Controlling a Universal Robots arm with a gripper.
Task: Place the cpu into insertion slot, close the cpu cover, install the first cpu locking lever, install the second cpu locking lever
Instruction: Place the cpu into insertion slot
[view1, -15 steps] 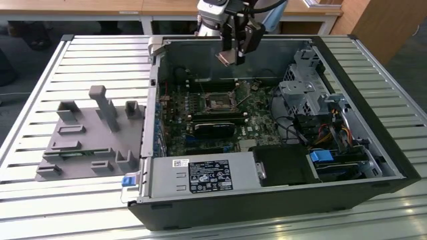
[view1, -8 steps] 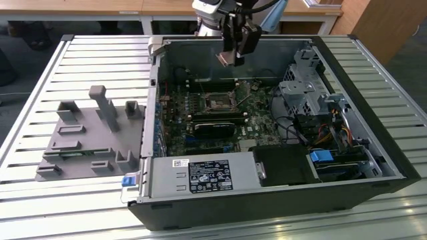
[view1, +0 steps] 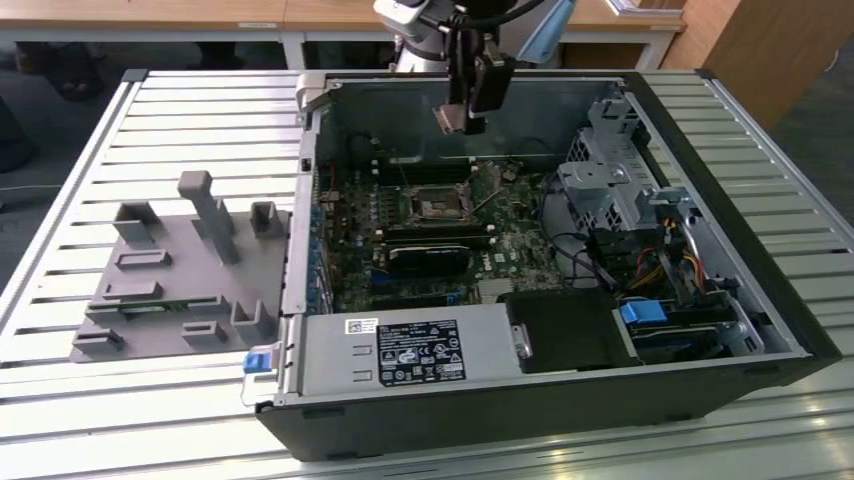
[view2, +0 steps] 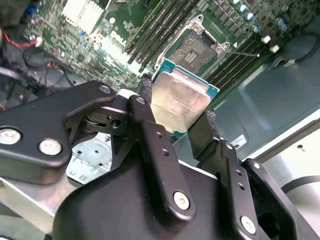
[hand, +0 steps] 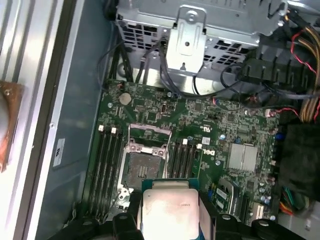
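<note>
My gripper (view1: 461, 118) hangs above the open computer case, over its back part, shut on the cpu (view1: 451, 120). The cpu (view2: 182, 102) is a flat square chip with a dull silver top, pinched at two opposite edges by the black fingers (view2: 146, 87). Below it lies the insertion slot (view1: 437, 203), a dark square socket with a silver rim, uncovered, seen in both wrist views (view2: 197, 50) (hand: 142, 167). The cpu cover (hand: 148, 135) stands swung open at the socket's far edge. A thin lever (view2: 245, 52) sticks out beside the socket. The cpu (hand: 170, 210) is well clear of the board.
Long black memory strips (view1: 427, 240) flank the socket. A silver power-supply box (view1: 400, 355) fills the case's front, a metal drive cage (view1: 607, 190) with cables its right side in the exterior view. A grey fixture plate (view1: 174, 270) lies on the slatted table to the left.
</note>
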